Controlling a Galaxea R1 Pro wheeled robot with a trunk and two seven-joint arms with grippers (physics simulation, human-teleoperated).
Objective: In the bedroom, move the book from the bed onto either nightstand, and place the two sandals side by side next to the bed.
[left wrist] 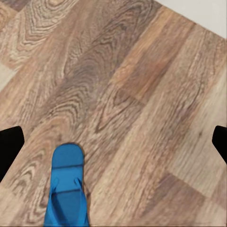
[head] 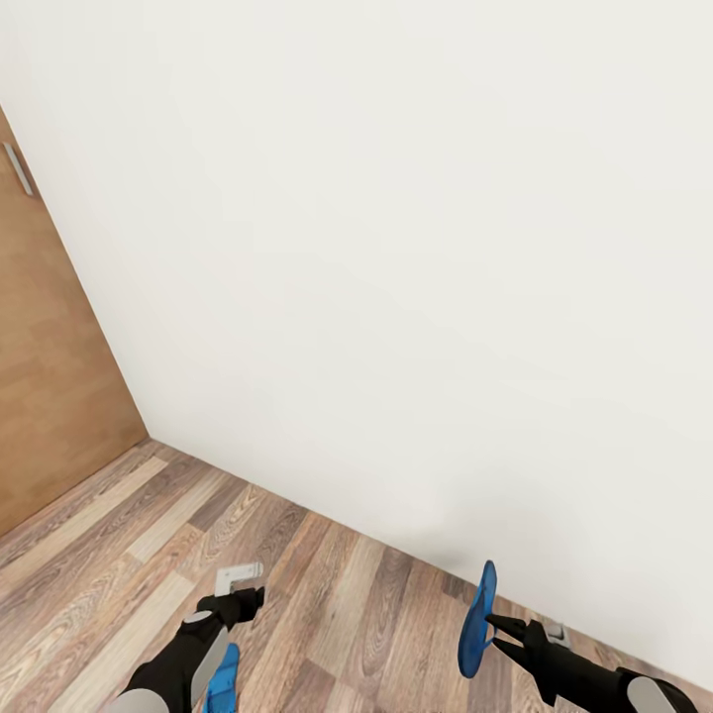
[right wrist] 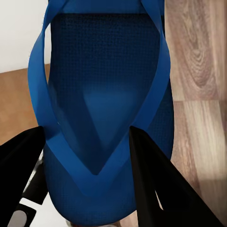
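In the head view the robot faced a white wall (head: 396, 248) that filled most of the frame, with a wooden door (head: 50, 396) at the left edge and wood-plank floor (head: 327, 594) across the bottom. At the lower right of that frame the right tool (head: 492, 630) held one blue sandal (head: 478, 619) up on edge above the floor, its fingers closed on it. The right wrist view showed that sandal (right wrist: 101, 109) close up, strap side toward the camera, with the two dark fingers (right wrist: 151, 179) pressed against it on either side near the point where the straps met. At the lower left of the head view the left tool (head: 248, 597) hung over the floor, and the second sandal (head: 224, 681) lay flat on the planks just below the forearm. In the left wrist view this second sandal (left wrist: 67, 189) lay at the bottom left of the frame, while the left fingertips (left wrist: 9, 146) stood wide apart at the frame's two sides, holding nothing.
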